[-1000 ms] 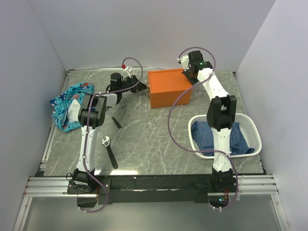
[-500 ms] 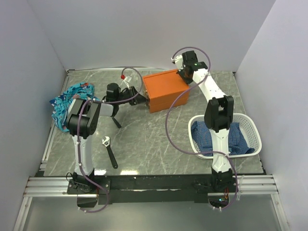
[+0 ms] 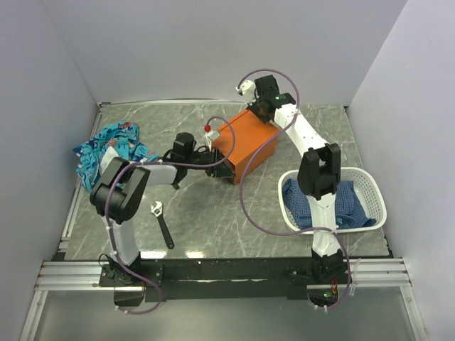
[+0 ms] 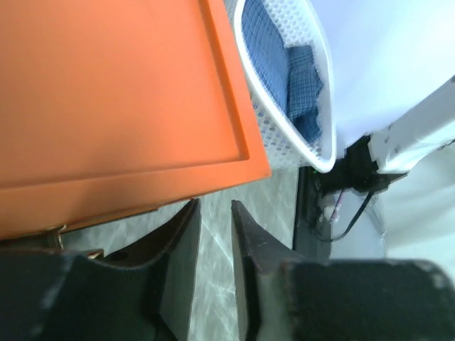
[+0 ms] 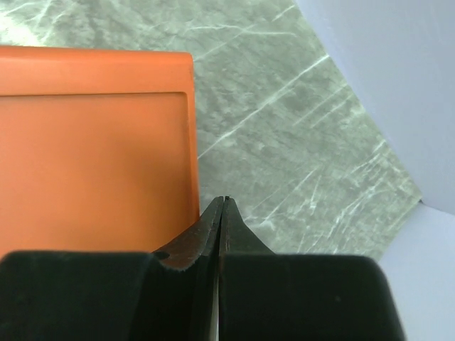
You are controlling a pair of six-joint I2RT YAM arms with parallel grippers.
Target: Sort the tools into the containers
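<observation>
The orange box (image 3: 245, 144) lies turned at an angle in the middle of the table. It fills the upper left of the left wrist view (image 4: 106, 99) and the left of the right wrist view (image 5: 92, 156). My left gripper (image 3: 220, 169) sits at the box's near-left end, its jaws a narrow gap apart (image 4: 213, 217) with only the table between them. My right gripper (image 3: 254, 114) is shut and empty (image 5: 222, 202) against the box's far corner. A black-handled silver wrench (image 3: 162, 224) lies on the table near the left arm's base. The orange box is a drawer unit.
A white mesh basket (image 3: 373, 195) holding blue cloth (image 3: 309, 202) stands at the right, also in the left wrist view (image 4: 313, 92). A blue patterned cloth (image 3: 106, 153) lies at the far left. Walls close the table on three sides.
The orange box has swung round and slid toward the near left. My left gripper has moved right and nearer along with it, and my right gripper has moved left at its far corner.
</observation>
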